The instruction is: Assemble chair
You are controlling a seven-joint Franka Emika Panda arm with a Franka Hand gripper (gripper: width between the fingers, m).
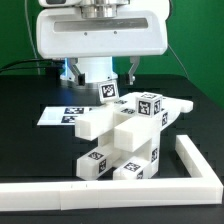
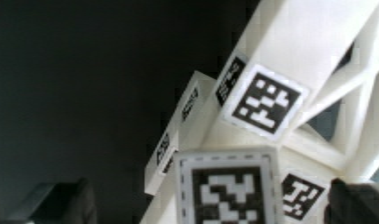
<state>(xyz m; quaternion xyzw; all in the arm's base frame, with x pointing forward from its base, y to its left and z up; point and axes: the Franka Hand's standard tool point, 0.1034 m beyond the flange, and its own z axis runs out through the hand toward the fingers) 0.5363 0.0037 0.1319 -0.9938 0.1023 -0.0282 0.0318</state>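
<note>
white border rail [image 1: 110, 186], l-shaped, lies closest to the exterior camera, along the front of the black table [image 1: 25, 140] and up the exterior view's right side. chair [image 1: 122, 138]: white blocky pieces with black-and-white square tags, resting on the table inside the rail's corner, tilted, one tagged cube at its upper end. marker board [image 1: 55, 114]: flat white sheet behind the chair, toward the exterior view's left. gripper [image 1: 105, 80]: hangs over the chair's rear upper end, close above a tagged block; fingers are spread wide open and hold nothing. wrist view: tagged chair faces [image 2: 260, 100] fill the frame, close up.
</note>
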